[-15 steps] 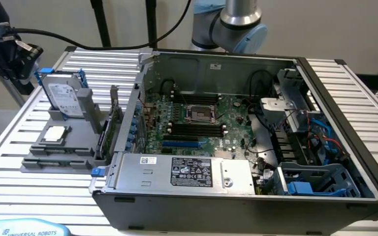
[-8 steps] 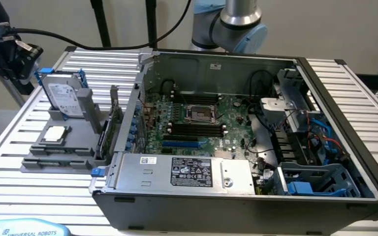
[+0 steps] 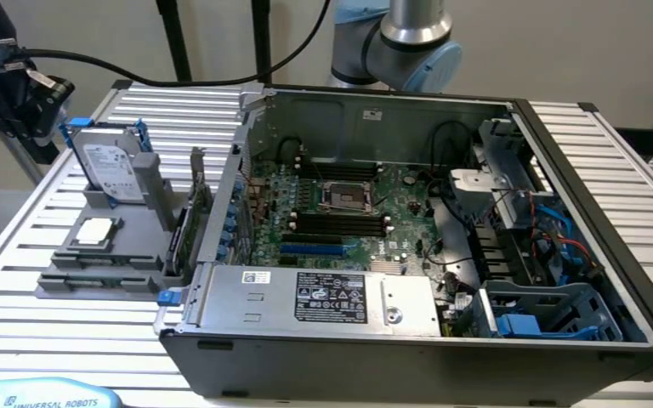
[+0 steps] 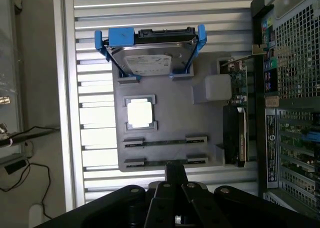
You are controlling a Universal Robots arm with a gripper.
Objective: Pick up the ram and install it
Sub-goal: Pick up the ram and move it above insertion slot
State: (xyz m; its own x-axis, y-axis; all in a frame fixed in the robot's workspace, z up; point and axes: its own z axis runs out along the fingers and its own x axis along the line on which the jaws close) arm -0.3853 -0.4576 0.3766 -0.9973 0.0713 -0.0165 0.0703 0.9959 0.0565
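- Wrist view, looking down on the grey holder (image 4: 170, 115): the ram (image 4: 165, 141) shows as a thin dark strip seen edge-on, standing in a slot row between two end clips. Its colour and chips are too thin to make out.
- A second, similar strip lies in the parallel row, just beside the first, at the holder's edge.
- In the exterior view the ram (image 3: 105, 258) has its long axis running across the picture. That is roughly parallel to the black slots (image 3: 332, 223) on the motherboard (image 3: 400, 191).
- The gripper (image 4: 175, 170) has its fingers closed together with nothing between them. Its tip is above the edge row of the holder, near the ram, with no contact visible.
- On the other side of the ram sits the square processor chip (image 4: 139, 112) in its pocket. Beyond that the hard drive (image 4: 150, 55) stands in its blue bracket.
- At one end of the ram's row a green card (image 3: 196, 217) stands on edge, between the grey holder (image 3: 60, 285) and the wall of the computer case (image 3: 417, 348).
- The slatted table (image 3: 31, 340) lies bare on the exterior view's left of the holder and in front of it. On the exterior view's right the case wall rises close by.
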